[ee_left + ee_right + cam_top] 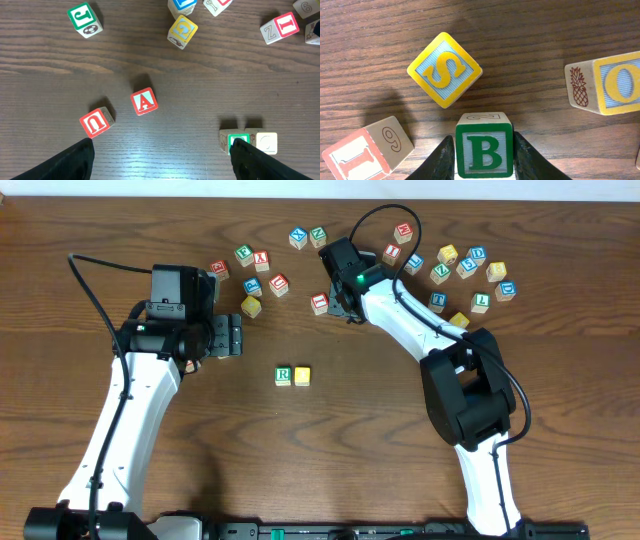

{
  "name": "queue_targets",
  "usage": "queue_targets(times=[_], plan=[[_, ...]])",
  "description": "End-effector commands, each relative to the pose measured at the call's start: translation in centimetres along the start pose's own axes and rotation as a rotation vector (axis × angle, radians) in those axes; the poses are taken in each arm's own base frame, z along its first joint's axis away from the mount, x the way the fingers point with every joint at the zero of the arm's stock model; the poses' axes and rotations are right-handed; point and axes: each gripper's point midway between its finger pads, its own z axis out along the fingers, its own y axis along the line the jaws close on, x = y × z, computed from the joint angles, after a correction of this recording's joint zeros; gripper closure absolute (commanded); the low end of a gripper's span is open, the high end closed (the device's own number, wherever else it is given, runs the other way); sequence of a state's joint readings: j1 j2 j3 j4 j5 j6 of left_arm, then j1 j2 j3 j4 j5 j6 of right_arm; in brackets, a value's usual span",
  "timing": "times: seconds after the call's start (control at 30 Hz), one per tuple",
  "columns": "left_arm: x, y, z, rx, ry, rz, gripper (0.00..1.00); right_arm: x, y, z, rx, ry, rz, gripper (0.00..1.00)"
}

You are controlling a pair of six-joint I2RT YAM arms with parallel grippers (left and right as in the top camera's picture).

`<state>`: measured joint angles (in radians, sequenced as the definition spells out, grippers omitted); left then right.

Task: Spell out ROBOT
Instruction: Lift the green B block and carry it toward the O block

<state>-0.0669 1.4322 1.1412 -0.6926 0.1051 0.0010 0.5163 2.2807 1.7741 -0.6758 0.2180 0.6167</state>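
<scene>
Overhead, the right claw sits low over the table near the middle of its far edge. The wrist hides its jaws there, and whatever is between them does not show. My right wrist camera settles it. Both fingers stand on opposite sides of the B cube, green letter up, but that claw has yet to close on it. I cannot tell whether the cube rests on the wood or is just off it.

That view reads three more cubes:
- a yellow S cube, turned corner-on just beyond the B;
- a yellow O cube toward the right, with a pineapple on its side face;
- a red I cube toward the left, with a 9 on its side.

Overhead gives me the word so far. Two cubes touch side by side near the middle of the table: the R cube on the left arm's side, and a yellow-topped cube beside it.

The left claw stands wide apart with nothing between its jaws. One of its fingertips covers part of the R cube in that camera. The same camera reads letters too small for me overhead: a green J cube, a red A cube and a red U cube, all lying apart.

The loose cubes are scattered toward the far edge. I count six beside the left claw, and there is a larger group toward the far right corner.
</scene>
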Motion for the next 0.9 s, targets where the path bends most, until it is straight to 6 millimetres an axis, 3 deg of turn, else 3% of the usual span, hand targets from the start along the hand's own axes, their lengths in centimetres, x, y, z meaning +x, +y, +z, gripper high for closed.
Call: queue_targets(times=[0.0,0.87], plan=[[-0.29,0.34,-0.47,-0.013,-0.014,0.007,0.14,-0.64,0.06,-0.20,0.006,-0.019,-0.001,0.69],[-0.29,0.34,-0.45,-0.013,-0.014,0.007,0.14,-0.75,0.11,-0.24,0.003,-0.023,0.000,0.77]])
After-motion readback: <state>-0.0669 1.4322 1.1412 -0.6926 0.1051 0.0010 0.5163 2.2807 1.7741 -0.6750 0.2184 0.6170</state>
